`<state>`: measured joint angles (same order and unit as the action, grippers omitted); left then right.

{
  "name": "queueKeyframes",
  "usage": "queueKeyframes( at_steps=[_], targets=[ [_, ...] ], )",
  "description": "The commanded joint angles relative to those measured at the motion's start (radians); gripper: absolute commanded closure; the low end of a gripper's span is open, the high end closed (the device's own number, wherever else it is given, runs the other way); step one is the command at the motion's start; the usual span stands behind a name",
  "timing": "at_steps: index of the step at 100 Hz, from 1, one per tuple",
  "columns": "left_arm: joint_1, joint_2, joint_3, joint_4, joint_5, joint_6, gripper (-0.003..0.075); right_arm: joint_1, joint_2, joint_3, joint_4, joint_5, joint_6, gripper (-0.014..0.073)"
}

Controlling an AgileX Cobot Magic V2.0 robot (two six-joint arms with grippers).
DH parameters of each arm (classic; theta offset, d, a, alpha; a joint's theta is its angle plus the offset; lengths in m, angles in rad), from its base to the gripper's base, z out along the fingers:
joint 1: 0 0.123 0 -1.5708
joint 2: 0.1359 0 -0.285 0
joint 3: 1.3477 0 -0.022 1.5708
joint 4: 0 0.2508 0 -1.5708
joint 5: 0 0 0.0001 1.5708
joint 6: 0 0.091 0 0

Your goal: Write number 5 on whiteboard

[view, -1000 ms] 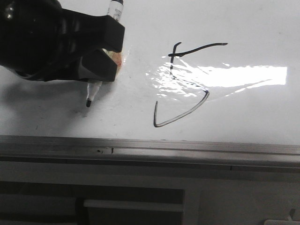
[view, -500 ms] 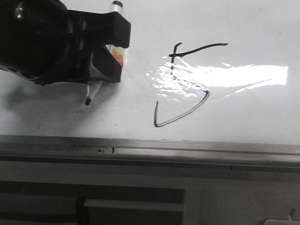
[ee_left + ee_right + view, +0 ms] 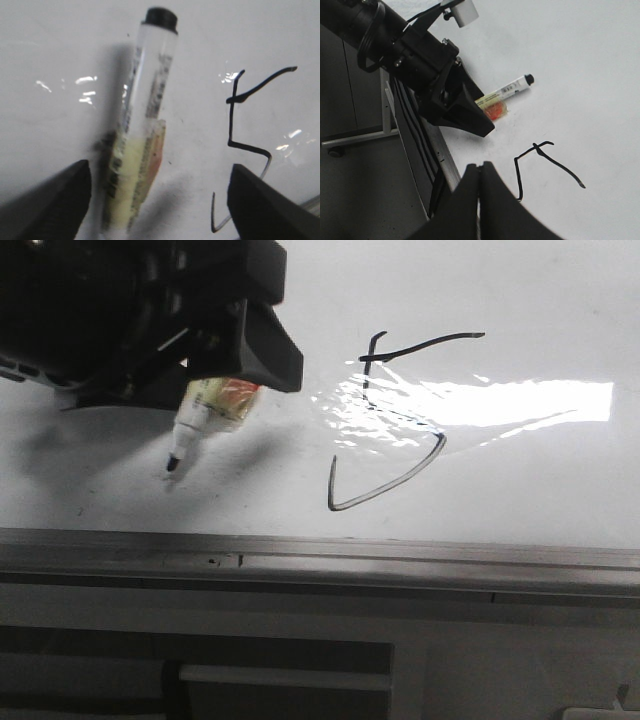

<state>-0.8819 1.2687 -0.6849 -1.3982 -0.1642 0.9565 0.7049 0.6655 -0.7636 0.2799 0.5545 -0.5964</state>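
Front view: the whiteboard (image 3: 500,470) fills the upper part, glossy white, with a bright band of glare at 3 o'clock. A grey metal frame edge (image 3: 400,552) runs along its near side, with pale cabinet fronts below. The number 5 (image 3: 395,420) stands in thin black strokes right of centre, its hook pointing toward 7 o'clock. At 10 o'clock the left gripper (image 3: 215,370) hangs over a marker (image 3: 195,425) whose dark tip points toward 7 o'clock; a soft shadow spreads around it on the board.

Left wrist view: the marker (image 3: 142,125) lies flat on the whiteboard (image 3: 60,50) between the two dark fingers (image 3: 55,200), which stand wide apart and clear of it, so the jaws are spread and hold nothing. The number 5 (image 3: 245,145) sits at 3 o'clock from the marker, well apart. Small glints of glare dot the surface.

Right wrist view: the right gripper (image 3: 480,172) has its fingers pressed together on nothing, above the board's edge. The number 5 (image 3: 540,162) lies just beyond it, and the marker (image 3: 505,92) farther on under the left gripper (image 3: 465,112). At 9 o'clock a grey floor and a metal stand leg (image 3: 365,135) show beside the whiteboard (image 3: 580,60).
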Motion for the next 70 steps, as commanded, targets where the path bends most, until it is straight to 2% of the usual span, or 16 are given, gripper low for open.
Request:
queueKeyframes(
  at_steps=[1,16,25,33,45,55,70],
  targets=[
    [0.014,-0.099,-0.021,0.061,-0.079,0.006,0.0135,-0.004,-0.019,-0.026,-0.007,-0.067,0.004,0.0655],
    [0.014,-0.331,0.019,0.152,-0.104,0.084,0.0192,-0.006,-0.104,0.025,-0.068,-0.077,0.004,0.0655],
    [0.014,-0.478,0.094,0.146,-0.158,0.162,0.0294,-0.013,-0.182,0.087,-0.109,-0.081,0.014,0.0655],
    [0.014,-0.624,0.193,0.128,-0.195,0.17,0.0444,-0.041,-0.276,0.173,-0.15,-0.103,0.079,0.0655],
    [0.014,-0.826,0.342,0.128,-0.184,0.17,0.0736,-0.081,-0.428,0.31,-0.219,-0.112,0.098,0.0655],
    [0.014,-0.942,0.439,0.128,-0.184,0.172,0.0741,-0.087,-0.538,0.391,-0.222,-0.136,0.098,0.0655],
    [0.014,-1.043,0.49,0.127,-0.177,0.172,0.0741,-0.087,-0.633,0.424,-0.222,-0.143,0.098,0.0657]
  ],
)
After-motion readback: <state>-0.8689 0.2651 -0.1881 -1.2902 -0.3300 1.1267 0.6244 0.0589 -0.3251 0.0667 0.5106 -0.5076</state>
